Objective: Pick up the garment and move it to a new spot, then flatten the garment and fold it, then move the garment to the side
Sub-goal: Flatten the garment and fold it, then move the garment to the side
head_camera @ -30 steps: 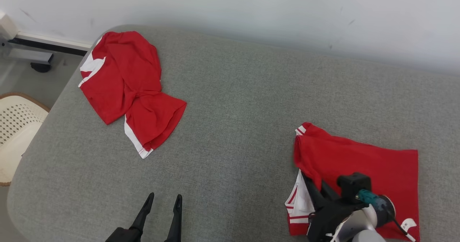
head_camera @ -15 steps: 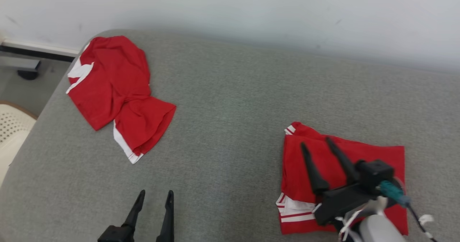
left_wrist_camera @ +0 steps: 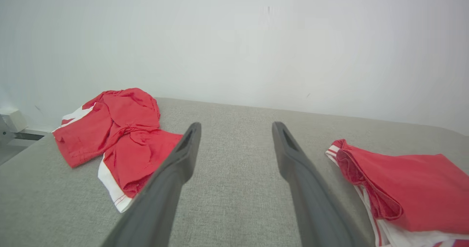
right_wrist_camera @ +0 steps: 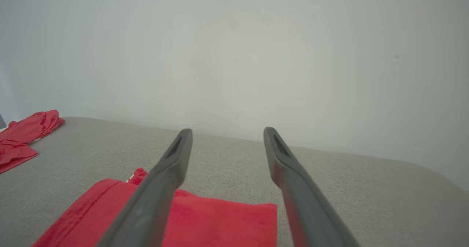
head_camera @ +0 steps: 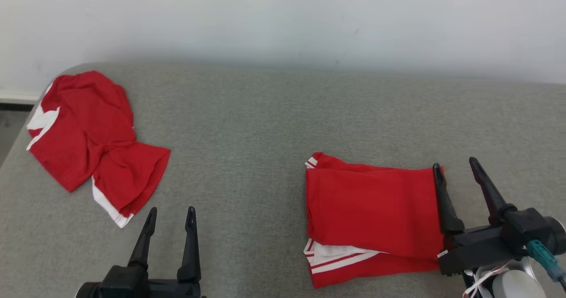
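The folded red garment lies flat on the right half of the grey padded worktop, with white striped trim showing at its near left corner. The right gripper is at the garment's right edge with its fingers spread and nothing between them. The left gripper, also spread and empty, is over bare worktop. A crumpled red garment lies at the far left, well apart.
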